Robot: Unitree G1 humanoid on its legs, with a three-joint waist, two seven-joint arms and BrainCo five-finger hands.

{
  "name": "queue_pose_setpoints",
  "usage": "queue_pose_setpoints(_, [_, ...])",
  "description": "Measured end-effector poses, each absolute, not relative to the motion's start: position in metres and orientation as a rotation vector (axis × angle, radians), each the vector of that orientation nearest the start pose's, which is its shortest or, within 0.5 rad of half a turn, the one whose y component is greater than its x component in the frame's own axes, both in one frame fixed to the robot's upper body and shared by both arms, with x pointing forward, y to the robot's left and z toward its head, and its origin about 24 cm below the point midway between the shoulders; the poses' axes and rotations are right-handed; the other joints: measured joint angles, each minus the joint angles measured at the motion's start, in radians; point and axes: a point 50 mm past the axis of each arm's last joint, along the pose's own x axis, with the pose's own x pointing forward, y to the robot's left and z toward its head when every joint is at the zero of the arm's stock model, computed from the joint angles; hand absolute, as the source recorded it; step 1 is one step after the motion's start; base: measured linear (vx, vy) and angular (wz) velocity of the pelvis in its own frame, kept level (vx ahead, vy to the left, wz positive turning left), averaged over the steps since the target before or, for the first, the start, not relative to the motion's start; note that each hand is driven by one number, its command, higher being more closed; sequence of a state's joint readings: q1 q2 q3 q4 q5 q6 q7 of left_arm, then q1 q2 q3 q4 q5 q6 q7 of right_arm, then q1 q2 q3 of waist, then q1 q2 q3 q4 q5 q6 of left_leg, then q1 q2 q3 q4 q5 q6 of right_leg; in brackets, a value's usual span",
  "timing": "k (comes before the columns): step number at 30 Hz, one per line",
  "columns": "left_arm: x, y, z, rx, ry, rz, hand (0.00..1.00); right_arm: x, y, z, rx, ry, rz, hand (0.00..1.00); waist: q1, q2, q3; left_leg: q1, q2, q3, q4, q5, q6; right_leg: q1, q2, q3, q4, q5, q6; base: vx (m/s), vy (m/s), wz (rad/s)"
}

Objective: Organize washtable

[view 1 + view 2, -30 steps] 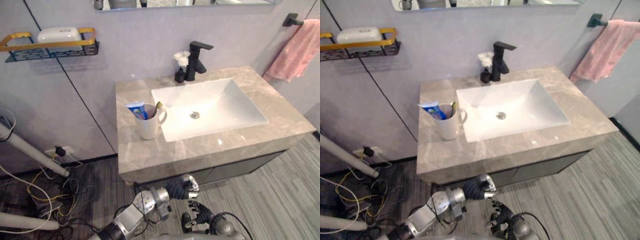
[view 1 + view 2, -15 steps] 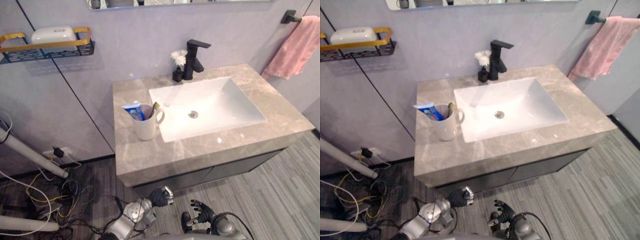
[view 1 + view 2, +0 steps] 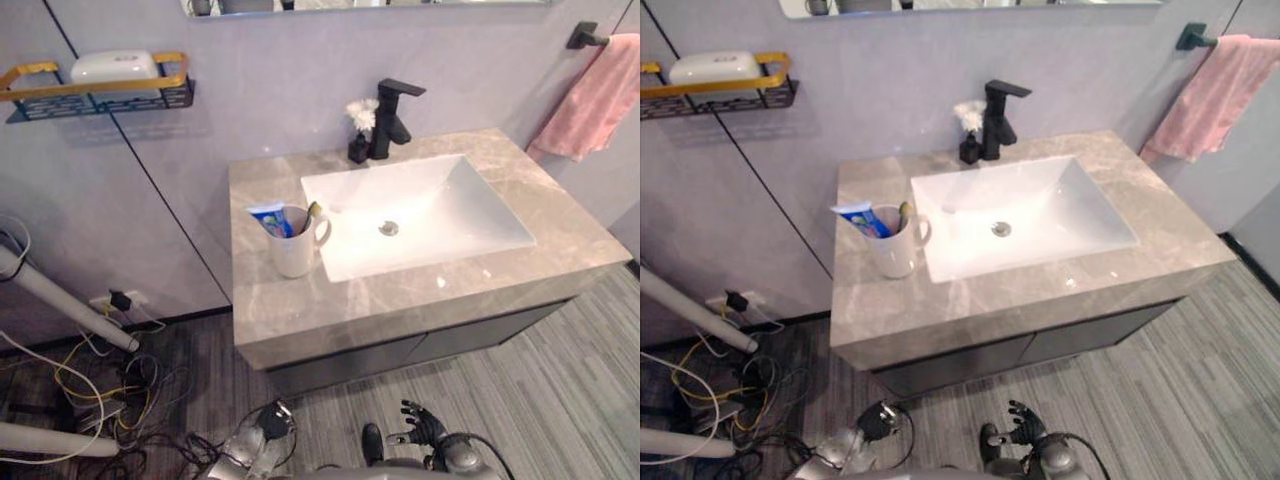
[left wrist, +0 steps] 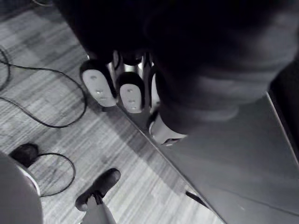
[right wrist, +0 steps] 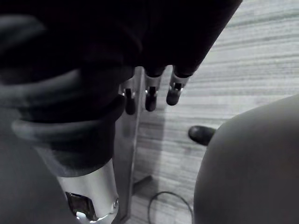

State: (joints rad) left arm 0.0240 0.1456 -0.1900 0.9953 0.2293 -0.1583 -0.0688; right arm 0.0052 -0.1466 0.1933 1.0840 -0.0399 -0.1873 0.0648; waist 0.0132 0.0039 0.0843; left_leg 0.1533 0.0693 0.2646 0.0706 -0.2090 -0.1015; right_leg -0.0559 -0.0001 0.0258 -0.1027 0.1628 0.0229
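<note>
A white mug point(image 3: 295, 250) stands on the marble counter point(image 3: 330, 305) left of the white sink point(image 3: 450, 215), holding a blue toothpaste tube point(image 3: 272, 220) and a toothbrush point(image 3: 313, 212). A black faucet point(image 3: 392, 118) and a small black vase with a white flower point(image 3: 360, 140) stand behind the basin. Both hands hang low, below the counter, near the floor. My left hand point(image 3: 265, 425) has closed fingers point(image 4: 131, 91) and holds nothing. My right hand point(image 3: 425, 425) is open, its fingers point(image 5: 149, 100) hanging straight over the floor.
A gold-rimmed wall shelf point(image 3: 100, 88) at the upper left carries a white soap box point(image 3: 115, 66). A pink towel point(image 3: 590, 100) hangs from a black bar at the right. A dark cabinet front point(image 3: 400, 350) sits under the counter. Loose cables point(image 3: 90, 390) lie on the floor at left.
My left arm has dropped from just under the counter's front edge down towards the floor. The right hand has sunk a little and drifted right. The things on the counter stay put.
</note>
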Motion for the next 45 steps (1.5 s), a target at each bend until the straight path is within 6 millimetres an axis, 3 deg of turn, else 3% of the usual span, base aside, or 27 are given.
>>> queue_pose_setpoints(16, [0.116, 0.189, -0.155, 0.219, 1.001, -0.036, 1.00, 0.113, -0.196, -0.157, -0.021, 1.012, -0.059, 0.00, 0.003, 0.003, 0.017, -0.001, 0.008, -0.062, -0.008, 0.000, -0.001, 0.025, -0.005, -0.066, 0.000, -0.024, 0.001, 0.01, 0.003, 0.12])
queue_pose_setpoints(17, [0.116, 0.189, -0.155, 0.215, 1.002, -0.033, 0.00, 0.113, -0.197, -0.158, -0.011, 1.014, -0.072, 0.00, 0.003, 0.004, 0.018, 0.000, 0.008, -0.066, -0.009, 0.000, -0.001, 0.028, -0.005, -0.070, 0.000, -0.026, 0.000, 0.01, -0.003, 0.22])
queue_pose_setpoints(28, [0.104, 0.192, -0.160, 0.015, 1.061, 0.134, 0.00, 0.105, -0.199, -0.161, 0.100, 1.057, -0.181, 0.00, 0.005, 0.014, 0.020, 0.001, 0.016, -0.100, -0.014, 0.006, -0.009, 0.037, -0.003, -0.107, 0.002, -0.040, -0.003, 0.02, -0.008, 0.09])
queue_pose_setpoints(45, [0.109, 0.179, -0.162, 0.008, 1.073, 0.070, 0.00, 0.105, -0.201, -0.162, 0.124, 1.066, -0.192, 0.00, 0.002, 0.032, 0.031, 0.001, 0.023, -0.126, -0.026, 0.010, -0.013, 0.050, -0.001, -0.133, -0.001, -0.048, -0.006, -0.02, -0.003, 0.05])
